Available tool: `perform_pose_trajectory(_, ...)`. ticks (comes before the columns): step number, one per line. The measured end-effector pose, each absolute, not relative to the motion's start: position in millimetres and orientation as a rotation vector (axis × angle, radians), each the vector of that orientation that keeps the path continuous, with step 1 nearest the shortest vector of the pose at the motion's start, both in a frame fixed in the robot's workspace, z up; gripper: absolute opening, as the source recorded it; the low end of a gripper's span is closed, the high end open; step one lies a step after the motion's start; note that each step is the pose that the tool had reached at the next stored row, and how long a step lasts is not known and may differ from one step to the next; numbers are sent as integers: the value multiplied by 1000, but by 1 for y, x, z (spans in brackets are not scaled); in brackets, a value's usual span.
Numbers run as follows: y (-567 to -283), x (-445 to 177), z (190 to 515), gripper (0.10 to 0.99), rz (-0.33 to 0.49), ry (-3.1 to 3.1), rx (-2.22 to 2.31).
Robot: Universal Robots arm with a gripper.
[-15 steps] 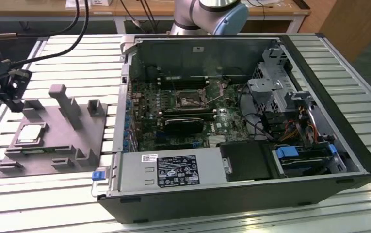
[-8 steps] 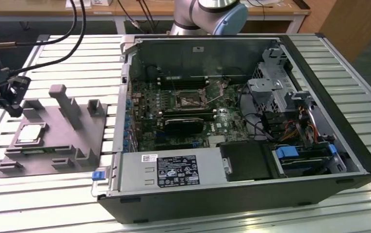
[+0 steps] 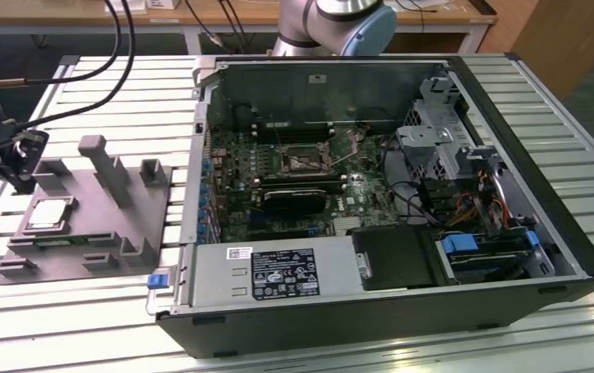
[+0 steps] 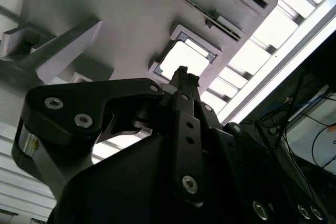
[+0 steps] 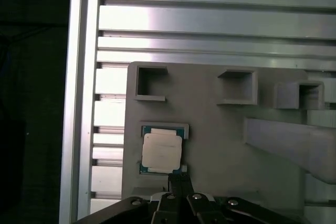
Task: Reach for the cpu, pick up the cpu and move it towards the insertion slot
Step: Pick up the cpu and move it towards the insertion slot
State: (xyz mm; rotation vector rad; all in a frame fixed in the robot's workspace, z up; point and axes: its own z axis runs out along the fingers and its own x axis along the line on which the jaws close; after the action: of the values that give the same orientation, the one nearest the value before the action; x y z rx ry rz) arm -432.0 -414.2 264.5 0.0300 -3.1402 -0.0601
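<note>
Reaching is the only step under way. In the exterior view the cpu sits in its grey holder on the counter, just beneath the jaws, while the insertion slot inside the open computer case lies well apart from them. In the second wrist view the jaws hang over the cpu, apparently clear of it. In the first wrist view they look pressed together, holding nothing, tips near the cpu; pickup and carry remain.
</note>
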Motion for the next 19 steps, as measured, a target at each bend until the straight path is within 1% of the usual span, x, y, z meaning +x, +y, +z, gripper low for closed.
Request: perform_pose_trajectory(19,-414,-442,230,106,-60,-3140,30)
